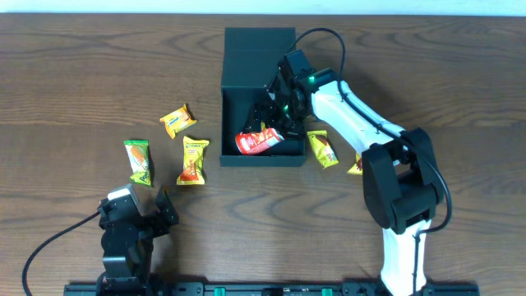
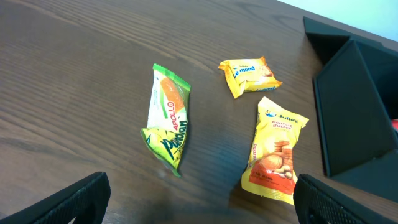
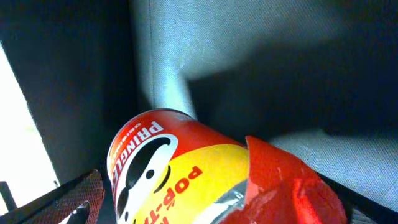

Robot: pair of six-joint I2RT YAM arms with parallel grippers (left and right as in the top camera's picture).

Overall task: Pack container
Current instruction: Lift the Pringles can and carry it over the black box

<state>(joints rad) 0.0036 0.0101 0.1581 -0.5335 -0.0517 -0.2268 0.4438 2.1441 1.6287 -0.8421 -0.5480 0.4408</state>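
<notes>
Container [image 1: 255, 159] sits centre-far on the table [image 1: 74, 74], lid flap open and folded away from the arms. Can [image 1: 259, 142] lies on its side inside, against the near wall

Right gripper [image 1: 278, 115] is down in the container, right over the can. Wrist view: one pad [image 3: 78, 199] sits out at the frame edge, just clear of the can, and the other is hidden behind it. Looks released, not clamped. Something red and crinkled overlaps the can's end; can't tell if it's a separate wrapper

Step in hand, my read: can is placed, so get the gripper out cleanly. Lift straight up until the fingers clear the rim, then swing. Any sideways pull while low risks snagging a wall and shifting the container

Left gripper [image 2: 202, 183] is spread wide and empty, hovering near the table edge

Still loose: green packet [image 2: 166, 118], small yellow packet [image 2: 250, 76] and biscuit packet [image 2: 273, 152], all left of the container and apart from each other. Two more on the right: one [image 1: 322, 149] just beside the container wall, one [image 1: 356, 164] partly under the right arm

In the way: near wall for low approaches; hidden packet needs the arm moved first
</notes>
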